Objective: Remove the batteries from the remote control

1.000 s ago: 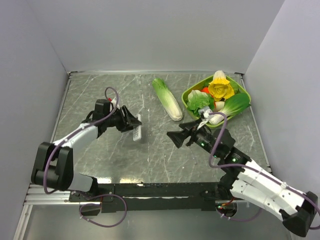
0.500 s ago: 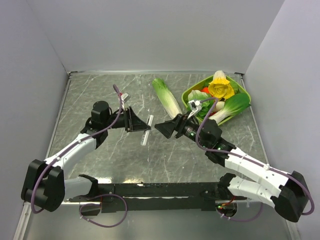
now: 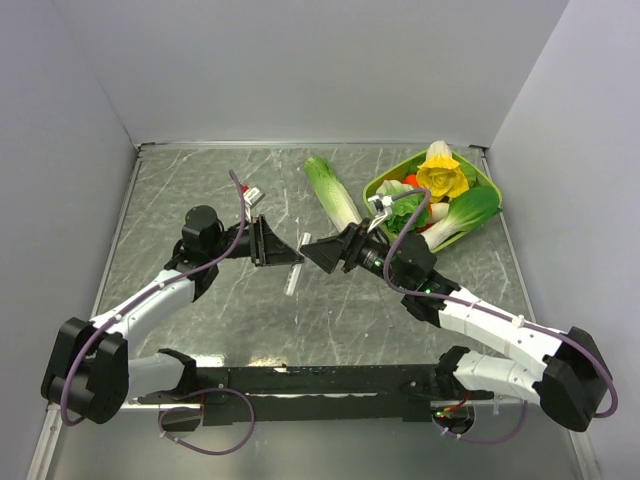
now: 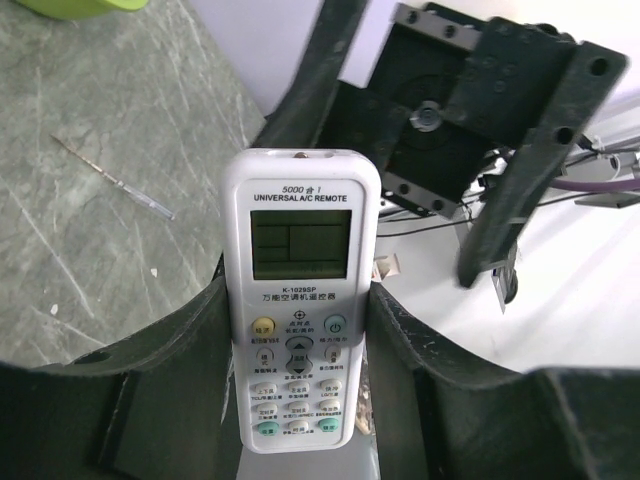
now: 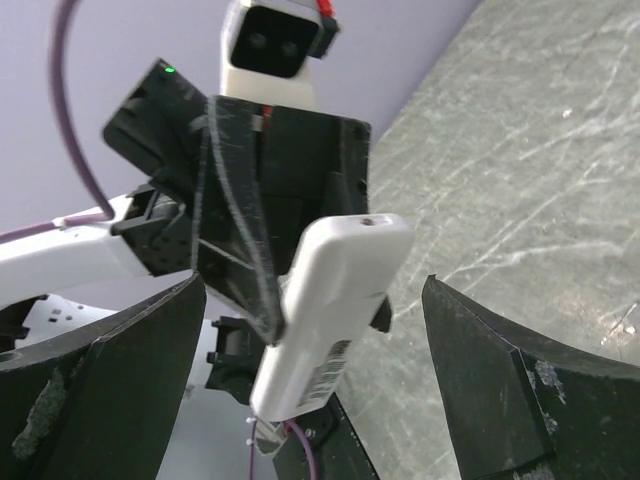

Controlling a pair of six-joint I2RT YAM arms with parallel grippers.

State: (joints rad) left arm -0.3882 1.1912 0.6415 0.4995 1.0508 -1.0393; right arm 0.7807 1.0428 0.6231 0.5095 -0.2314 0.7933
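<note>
My left pincer (image 3: 283, 253) pinches the remote control (image 4: 300, 300) by its lower sides: a white bar with a grey display and rows of buttons, held at frame centre above the table (image 3: 200, 190). My right pincer (image 3: 322, 253), spread, faces the remote's back. Upper right: a green bowl (image 3: 392, 170) holding toy vegetables (image 3: 443, 178), with a cabbage (image 3: 333, 197) beside it.

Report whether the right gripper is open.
Open: the right gripper has fingers wide apart, clear of the remote control the left gripper holds.
</note>
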